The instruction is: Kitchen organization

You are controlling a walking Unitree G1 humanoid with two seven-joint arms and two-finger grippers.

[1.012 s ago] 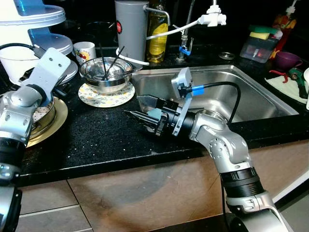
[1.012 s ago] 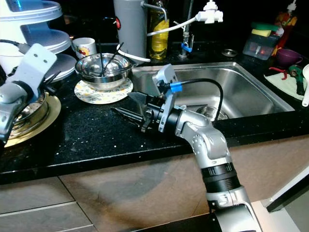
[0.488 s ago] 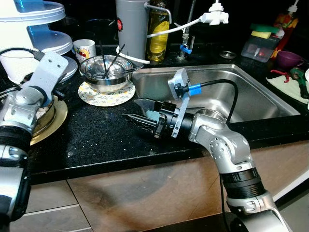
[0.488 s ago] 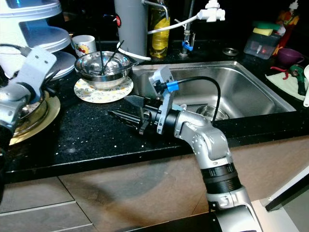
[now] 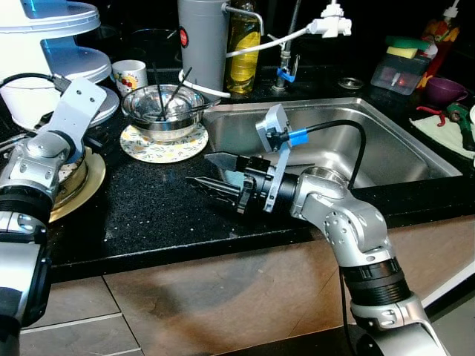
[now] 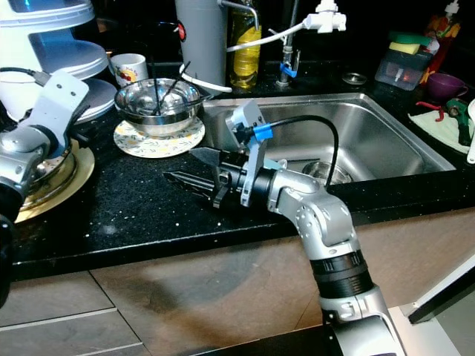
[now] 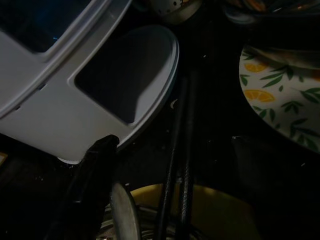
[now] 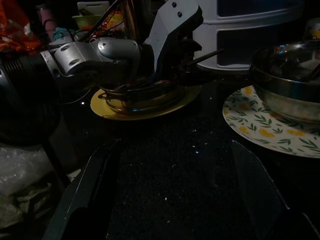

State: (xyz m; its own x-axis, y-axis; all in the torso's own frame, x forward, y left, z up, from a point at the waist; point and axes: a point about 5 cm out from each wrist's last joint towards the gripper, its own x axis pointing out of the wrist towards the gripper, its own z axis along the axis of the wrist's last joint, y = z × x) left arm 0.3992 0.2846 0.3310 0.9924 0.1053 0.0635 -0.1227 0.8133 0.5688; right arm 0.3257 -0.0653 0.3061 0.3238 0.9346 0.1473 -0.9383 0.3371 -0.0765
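The right gripper (image 5: 210,172), its tapered black fingers spread apart and empty, is held low over the speckled black stone counter (image 5: 163,215), beside the brushed steel sink (image 5: 386,148). The left gripper (image 8: 192,55) is set at the shallow steel dish on a round yellow plate (image 8: 145,102); whether it grips cannot be told. A shiny steel bowl (image 5: 163,107) rests on a leaf-patterned round plate (image 5: 163,144).

Steel bowl (image 5: 163,111) upright on round lemon-print plate (image 5: 164,144), black utensils leaning inside, just left of sink, on black worktop (image 5: 148,208). Second steel vessel (image 6: 37,172) on yellow plate (image 6: 56,189) at worktop's left. White mug (image 5: 130,76) upright behind bowl.
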